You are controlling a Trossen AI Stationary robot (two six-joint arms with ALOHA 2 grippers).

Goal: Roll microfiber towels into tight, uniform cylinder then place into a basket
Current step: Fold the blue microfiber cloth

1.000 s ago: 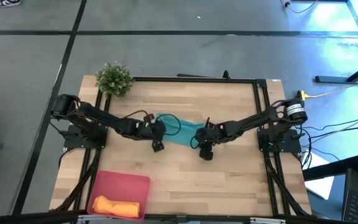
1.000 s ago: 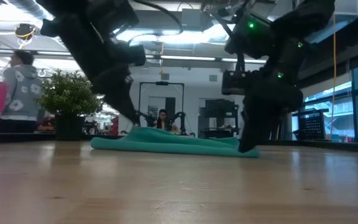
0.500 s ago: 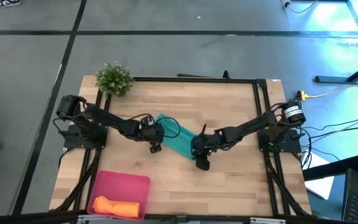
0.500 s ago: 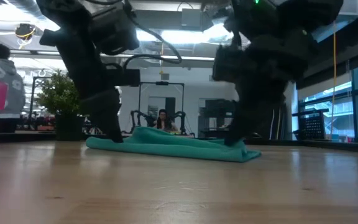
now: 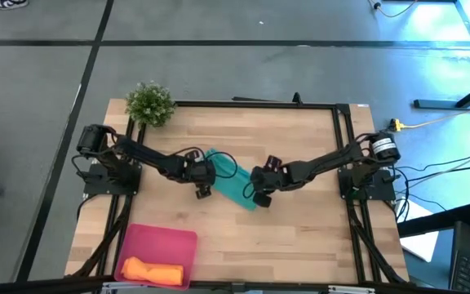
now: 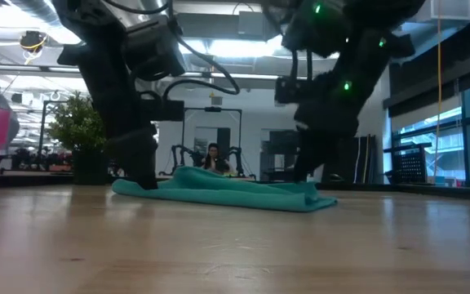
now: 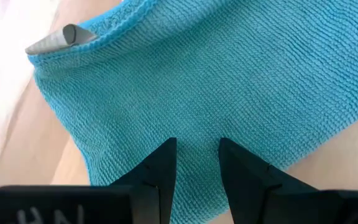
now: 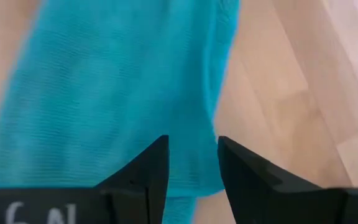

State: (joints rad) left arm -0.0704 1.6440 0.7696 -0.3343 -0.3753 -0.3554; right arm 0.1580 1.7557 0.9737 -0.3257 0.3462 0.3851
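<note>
- Teal towel (image 5: 233, 181) lies mid-tabletop (image 5: 300, 237), loosely bunched, one end toward each arm.
- Left gripper (image 7: 196, 155) sits over the towel's left end; fingers (image 7: 160, 171) parted by a narrow gap, teal cloth between them, tips on the fabric. Cannot tell if it pinches.
- Right gripper (image 8: 192, 152) at the towel's right end, fingers likewise parted over cloth; grip cannot be told.
- Orange towel (image 5: 151, 269), rolled, lies in the pink basket (image 5: 160, 239) at the tabletop's front left corner.
- Potted plant (image 5: 150, 104) at back left.

Two black jointed arms trailing looped black cables, green lights glowing, wedge-shaped fingers (image 7: 160, 174) matte black.
</note>
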